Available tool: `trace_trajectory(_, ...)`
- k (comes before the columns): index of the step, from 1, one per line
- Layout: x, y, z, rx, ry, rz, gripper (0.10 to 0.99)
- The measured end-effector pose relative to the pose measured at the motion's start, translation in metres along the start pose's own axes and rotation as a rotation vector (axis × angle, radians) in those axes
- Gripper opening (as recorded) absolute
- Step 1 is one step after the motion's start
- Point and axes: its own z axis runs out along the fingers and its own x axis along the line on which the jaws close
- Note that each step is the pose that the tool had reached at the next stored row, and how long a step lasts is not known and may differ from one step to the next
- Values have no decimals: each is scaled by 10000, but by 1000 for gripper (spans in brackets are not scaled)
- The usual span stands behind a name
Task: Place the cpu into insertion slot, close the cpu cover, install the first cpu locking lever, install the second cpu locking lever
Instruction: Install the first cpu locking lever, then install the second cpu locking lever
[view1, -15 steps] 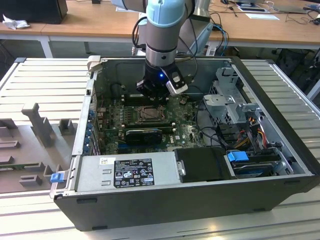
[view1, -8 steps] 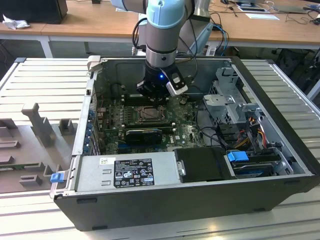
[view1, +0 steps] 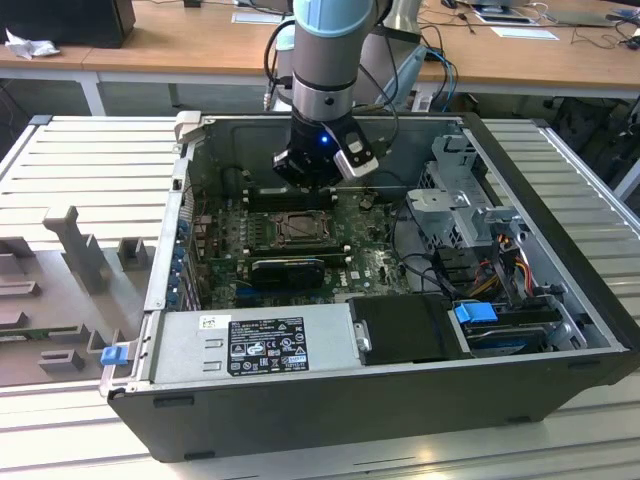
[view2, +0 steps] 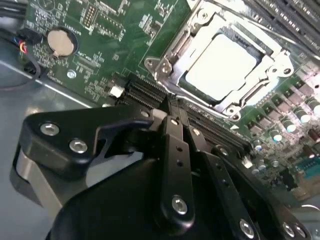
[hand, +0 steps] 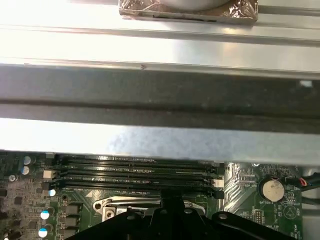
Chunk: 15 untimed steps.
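The cpu (view2: 225, 62) lies flat in the insertion slot (view2: 156, 66), its pale top showing through the square opening. Around it the silvery cpu cover (view2: 192, 35) lies down over the socket. In the exterior view the insertion slot (view1: 297, 228) sits mid-board inside the open computer case, and my gripper (view1: 303, 183) hangs just behind it, over the memory slots. My gripper (view2: 179, 116) is shut with nothing between its black fingers (view2: 172, 135), a short way off the socket's edge. In the first wrist view the gripper (hand: 167, 205) tip sits in front of the cpu cover (hand: 117, 204).
Long black memory slots (hand: 135, 170) run beside the socket. A coin battery (view2: 62, 42) sits on the green board. A long black card (view1: 288, 268), the power supply (view1: 250, 345) and a metal drive cage (view1: 460, 200) crowd the case. The case wall (hand: 160, 90) rises close by.
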Motion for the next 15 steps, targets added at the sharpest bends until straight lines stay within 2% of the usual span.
trace_trajectory(15,3,-59,-8,1,-1,2,106)
